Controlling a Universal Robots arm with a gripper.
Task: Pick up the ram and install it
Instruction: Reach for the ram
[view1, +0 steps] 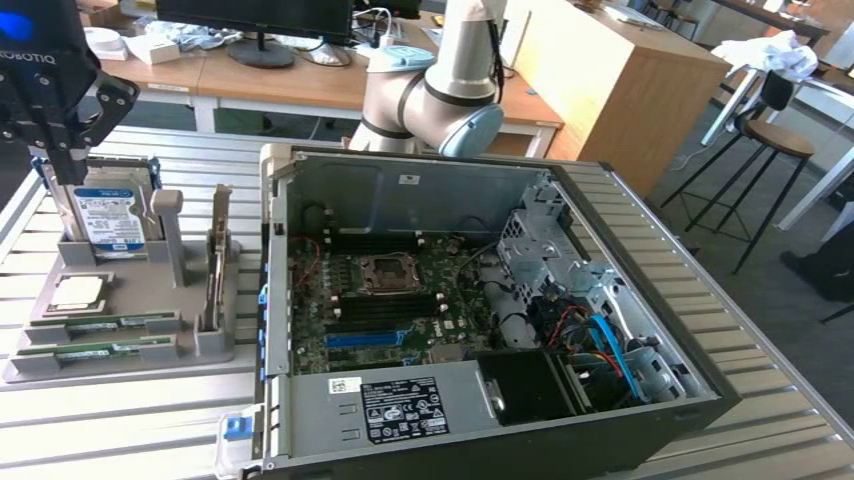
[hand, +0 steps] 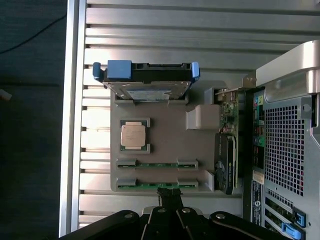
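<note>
A ribbed metal table (view1: 120, 420) fills the foreground, its slats catching bright light. Behind it stands a long wooden desk (view1: 267, 85) with a dark monitor (view1: 254, 15) on a round foot. Toward the exterior view's right is a tall wooden cabinet (view1: 627, 90), and beyond that a round-seated stool (view1: 778, 140) on black legs. The floor (view1: 787, 310) is grey. Farther back lies something white and crumpled (view1: 781, 55), perhaps a cloth.

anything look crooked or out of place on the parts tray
Nothing stands out. The ram stick and its twin lie straight in the slots of the tray, the processor sits square, and the hard drive and graphics card stand upright. The shut gripper hangs above the tray.
</note>
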